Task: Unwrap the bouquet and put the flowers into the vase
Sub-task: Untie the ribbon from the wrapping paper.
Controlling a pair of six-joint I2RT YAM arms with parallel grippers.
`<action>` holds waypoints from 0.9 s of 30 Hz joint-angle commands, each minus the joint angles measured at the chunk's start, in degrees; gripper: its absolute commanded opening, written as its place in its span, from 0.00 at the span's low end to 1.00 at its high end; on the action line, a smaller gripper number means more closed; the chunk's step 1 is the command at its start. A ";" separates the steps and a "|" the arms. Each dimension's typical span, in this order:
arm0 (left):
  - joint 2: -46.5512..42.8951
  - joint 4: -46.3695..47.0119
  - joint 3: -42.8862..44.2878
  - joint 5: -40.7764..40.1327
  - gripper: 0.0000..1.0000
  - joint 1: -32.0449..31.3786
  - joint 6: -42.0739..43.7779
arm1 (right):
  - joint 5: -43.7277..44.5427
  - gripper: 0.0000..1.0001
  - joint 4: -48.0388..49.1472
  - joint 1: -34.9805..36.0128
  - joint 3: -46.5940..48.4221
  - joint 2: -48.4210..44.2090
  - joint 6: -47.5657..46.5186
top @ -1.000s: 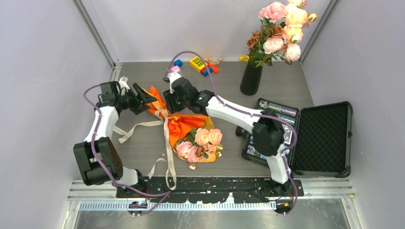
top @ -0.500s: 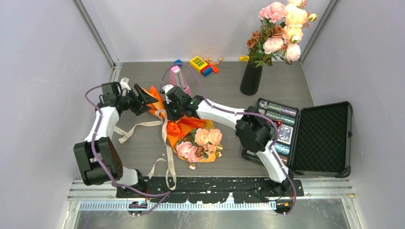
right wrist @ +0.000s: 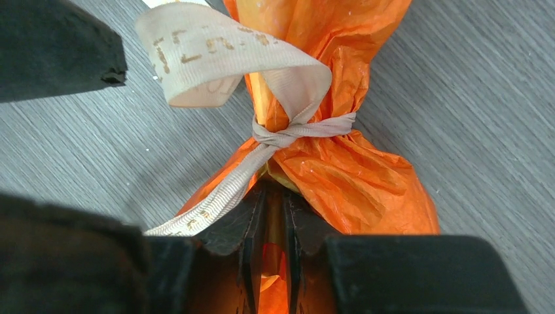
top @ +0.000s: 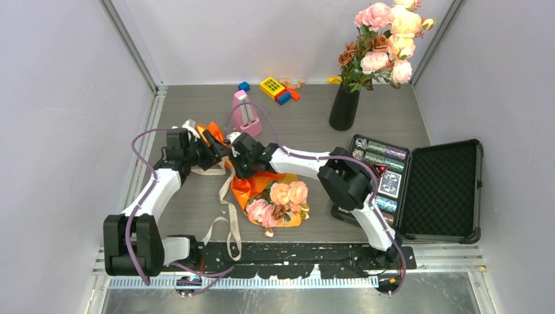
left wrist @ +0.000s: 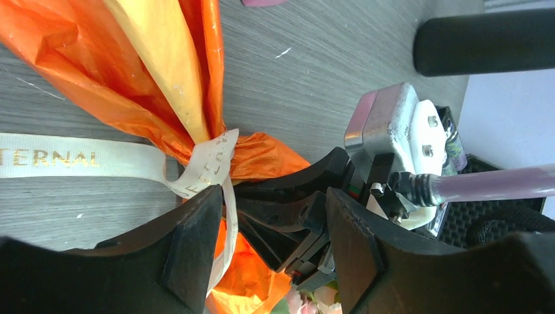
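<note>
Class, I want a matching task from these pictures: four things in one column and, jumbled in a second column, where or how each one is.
Column one
1 vase
2 case
3 ribbon
4 right end effector

Column two
A knotted round the bouquet
B lies open at the right
C pinches the orange paper beside the knot
D stands upright at the back

Pairs: 1-D, 2-B, 3-A, 4-C

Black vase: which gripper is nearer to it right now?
Right. The right gripper pinches the bouquet's wrapping left of the vase; the left gripper sits farther left, beyond it.
</note>
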 commanded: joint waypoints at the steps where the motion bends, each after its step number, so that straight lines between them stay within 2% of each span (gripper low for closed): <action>1: -1.82 2.88 -4.74 -1.68 0.60 -2.77 -2.95 | -0.25 0.21 6.01 0.08 -3.20 -3.60 1.65; 7: -3.55 3.43 -7.83 -5.69 0.60 -6.94 -2.72 | -0.93 0.23 7.71 0.00 -4.70 -6.12 2.96; 15: -4.79 6.57 -13.23 -9.83 0.49 -7.07 -3.39 | -2.05 0.26 9.14 -0.36 -5.47 -9.71 5.26; 19: -10.97 13.65 -19.47 -10.88 0.50 -7.15 -6.86 | -2.07 0.27 9.32 -0.52 -5.70 -10.20 5.93; 27: -15.93 12.59 -22.53 -11.63 0.51 -7.16 -5.57 | -1.98 0.27 9.52 -1.02 -5.90 -10.50 6.61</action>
